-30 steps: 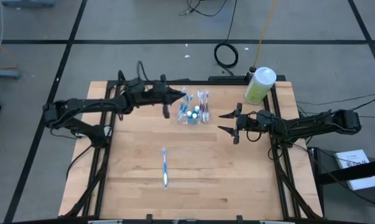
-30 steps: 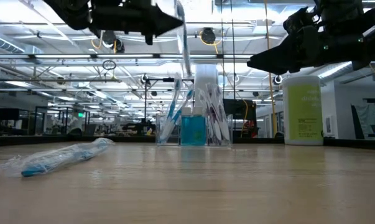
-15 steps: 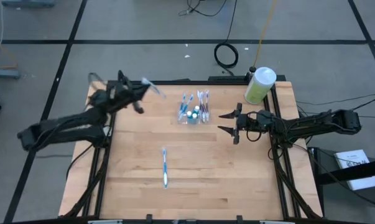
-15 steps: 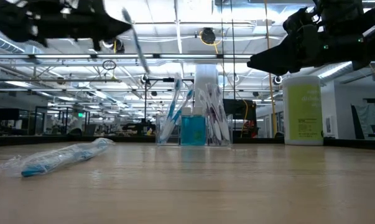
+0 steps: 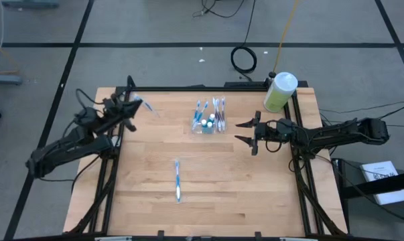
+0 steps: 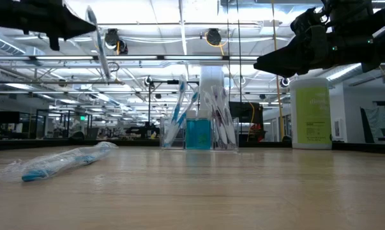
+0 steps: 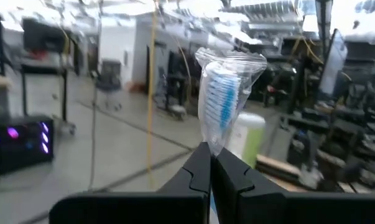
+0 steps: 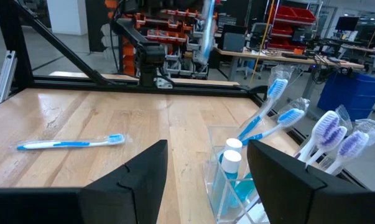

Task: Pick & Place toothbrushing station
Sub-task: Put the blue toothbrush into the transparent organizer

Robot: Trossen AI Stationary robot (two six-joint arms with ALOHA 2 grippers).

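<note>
The toothbrushing station [image 5: 209,122], a small clear colourless plastic holder crowded with upright blue and purple wrapped toothbrushes and a blue-liquid bottle, stands on the pale wooden tabletop [image 5: 208,174] toward twelve o'clock from the table's centre; nothing touches it.

The left gripper [image 5: 130,108] hangs above the table's ten o'clock corner, well apart from the station; its fingers are pressed together on the neck of a blue-bristled toothbrush in a clear plastic wrapper [image 7: 223,106], held just below the bristles so the long handle reaches out past the jaws, presumably to let it go in handle-first.

The right gripper [image 5: 246,132] waits just beside the station at its three o'clock side, fingers part open and empty, facing the holder; from there it looks placed to steady or take the holder, though that is only a reading.

A second blue and white toothbrush in clear wrapping [image 5: 177,181] lies flat on the wood toward six o'clock, likely waiting its turn.

A pale green cylindrical bottle with a white cap [image 5: 279,92] stands at the two o'clock corner, out of both arms' way.
</note>
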